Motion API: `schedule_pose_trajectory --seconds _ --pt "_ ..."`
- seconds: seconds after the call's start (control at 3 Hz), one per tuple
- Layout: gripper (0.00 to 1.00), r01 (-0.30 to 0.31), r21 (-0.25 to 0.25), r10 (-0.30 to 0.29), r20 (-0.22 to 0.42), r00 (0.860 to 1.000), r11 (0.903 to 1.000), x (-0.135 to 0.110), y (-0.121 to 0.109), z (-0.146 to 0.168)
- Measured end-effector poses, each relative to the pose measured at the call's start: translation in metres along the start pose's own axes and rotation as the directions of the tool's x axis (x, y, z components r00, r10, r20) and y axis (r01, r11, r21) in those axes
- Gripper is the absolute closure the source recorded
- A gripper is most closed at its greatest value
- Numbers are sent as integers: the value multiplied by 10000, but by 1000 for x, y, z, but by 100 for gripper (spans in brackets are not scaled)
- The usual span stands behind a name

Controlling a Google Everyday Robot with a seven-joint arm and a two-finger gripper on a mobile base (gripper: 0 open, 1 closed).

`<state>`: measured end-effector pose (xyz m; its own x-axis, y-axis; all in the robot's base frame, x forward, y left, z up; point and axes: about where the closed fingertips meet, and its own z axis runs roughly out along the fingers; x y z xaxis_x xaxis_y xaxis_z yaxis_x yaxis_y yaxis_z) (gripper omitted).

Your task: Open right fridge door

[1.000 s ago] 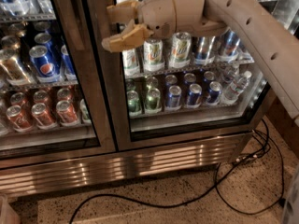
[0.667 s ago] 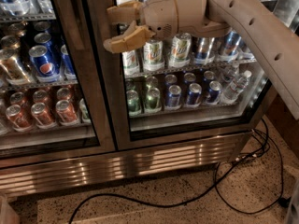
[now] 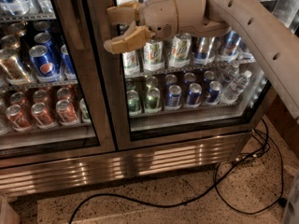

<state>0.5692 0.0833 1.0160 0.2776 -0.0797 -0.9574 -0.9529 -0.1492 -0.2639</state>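
Change: hardly any; the beige two-finger gripper (image 3: 108, 30) hangs where it did a second ago.
Floor: a thin black cable (image 3: 140, 201) loops over speckled stone.
Gripper: fingers spread wide, nothing between them, tips in front of the door's left upright, high up.
Right fridge door: tall glass pane in a wide brushed-steel frame (image 3: 105, 115), shut, flush beside its twin on the left.
Behind glass: green-and-white cans (image 3: 153, 55), clear plastic bottles (image 3: 236, 85).
Left side: blue Pepsi cans (image 3: 42, 62).

Bright fridge (image 3: 106, 107) behind end effector (image 3: 108, 31), dim floor (image 3: 187, 210)
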Motion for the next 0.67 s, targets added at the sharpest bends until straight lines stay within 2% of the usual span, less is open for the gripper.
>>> schedule_pose_trajectory --seconds 0.67 --pt "34 37 -74 -37 -30 10000 10000 -2 -1 1"
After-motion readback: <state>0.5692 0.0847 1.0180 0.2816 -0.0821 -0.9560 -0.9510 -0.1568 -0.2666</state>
